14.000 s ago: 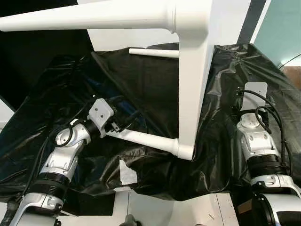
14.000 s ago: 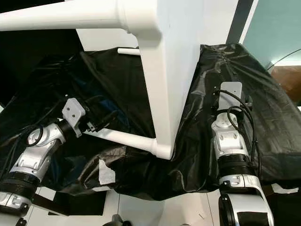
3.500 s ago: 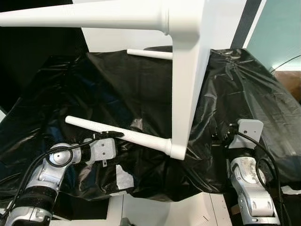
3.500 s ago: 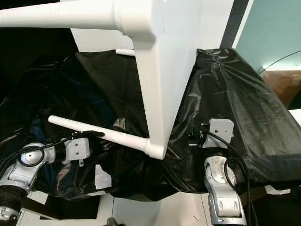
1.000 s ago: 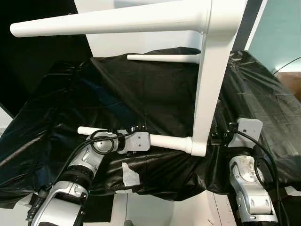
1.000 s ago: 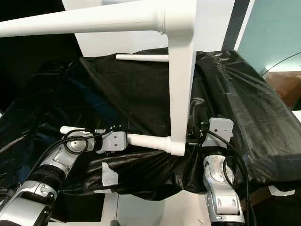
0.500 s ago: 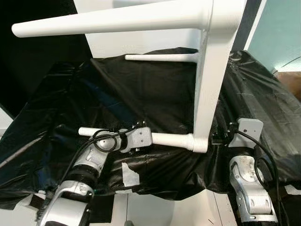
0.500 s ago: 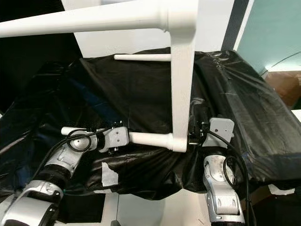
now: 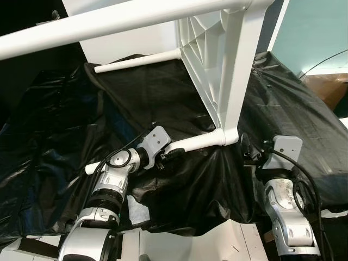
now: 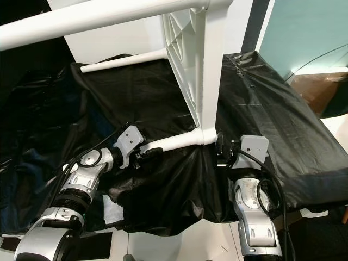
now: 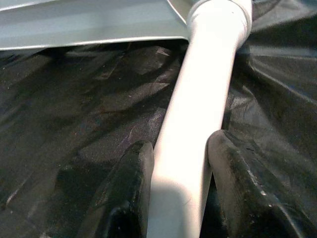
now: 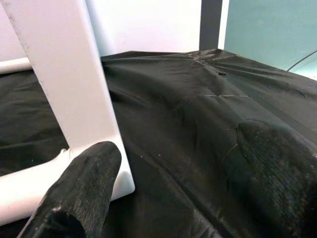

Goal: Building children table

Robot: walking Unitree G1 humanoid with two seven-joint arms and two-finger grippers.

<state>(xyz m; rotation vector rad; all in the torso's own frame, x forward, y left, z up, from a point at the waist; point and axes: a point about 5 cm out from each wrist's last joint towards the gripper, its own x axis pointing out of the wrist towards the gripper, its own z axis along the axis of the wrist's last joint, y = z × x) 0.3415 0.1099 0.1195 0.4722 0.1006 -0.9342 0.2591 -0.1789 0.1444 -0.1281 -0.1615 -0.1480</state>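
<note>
An indoor room set up as a makeshift assembly spot

A raised surface is draped all over in crinkled black plastic sheeting (image 9: 163,103), with a scrap of pale tape (image 9: 138,209) stuck near its front edge. Behind it stand a plain white wall (image 10: 125,41), a dark upright strip (image 10: 251,27) and a teal panel (image 10: 304,32). A patch of brown floor (image 9: 326,89) shows at the right, and white tiles (image 9: 239,244) lie below the draped edge.
</note>
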